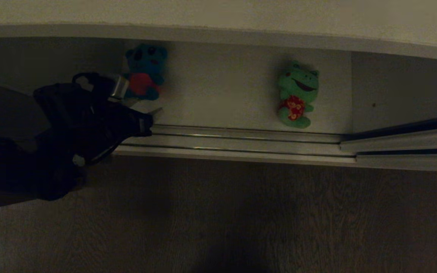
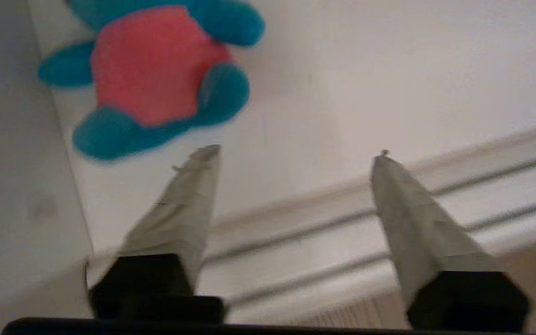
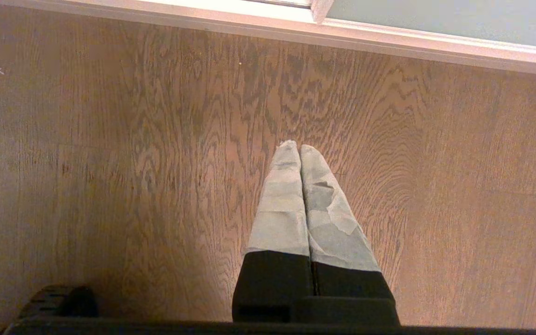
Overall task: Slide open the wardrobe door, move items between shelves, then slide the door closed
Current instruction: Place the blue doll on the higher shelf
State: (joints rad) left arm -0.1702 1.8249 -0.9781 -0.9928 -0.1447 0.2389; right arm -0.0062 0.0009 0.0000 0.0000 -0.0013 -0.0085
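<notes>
At the left of the frame the left claw (image 2: 296, 153) stands wide open, empty, just short of the blue bear (image 1: 145, 72) on the bottom shelf (image 1: 222, 91). The frog (image 1: 297, 94) sits right of centre. The right claw (image 3: 299, 149) is closed above the wooden floor (image 3: 110, 163).

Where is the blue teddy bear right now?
In the head view the blue bear lies on the shelf at its left end, just beyond the open left claw, with the green frog to its right.

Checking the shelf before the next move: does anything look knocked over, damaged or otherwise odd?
Nothing stands out. The teal-blue bear and green frog lie apart on the off-white shelf, both intact. The left gripper is open, empty, just short of the bear.
</notes>
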